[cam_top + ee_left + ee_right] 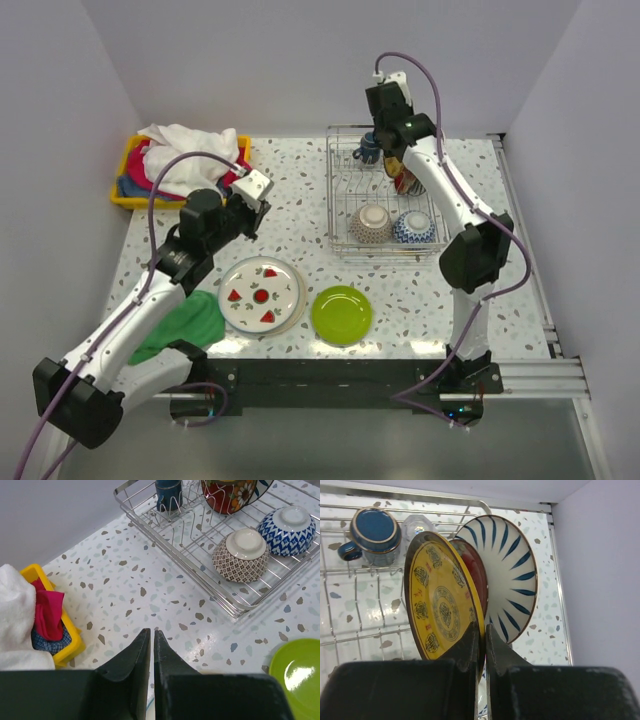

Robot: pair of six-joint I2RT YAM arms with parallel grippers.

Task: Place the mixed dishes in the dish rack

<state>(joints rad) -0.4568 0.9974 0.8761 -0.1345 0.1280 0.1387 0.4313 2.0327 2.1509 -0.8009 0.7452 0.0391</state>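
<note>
The wire dish rack (340, 215) stands at the back right. My right gripper (480, 626) is shut on the rim of a yellow patterned plate (437, 597), held on edge in the rack. Behind it stand a red plate (472, 565) and a white plate with dark radial stripes (515, 570). A dark blue mug (372, 530) and a clear glass (417, 525) sit at the rack's far end. Two patterned bowls (241, 555) (287, 530) lie upside down in it. My left gripper (151, 631) is shut, empty, above the table left of the rack.
A white plate with red fruit prints (262, 293) and a lime green plate (342, 314) lie near the front edge. A green cloth (180, 325) lies beside the left arm. A yellow bin (130, 195) of cloths stands at the back left.
</note>
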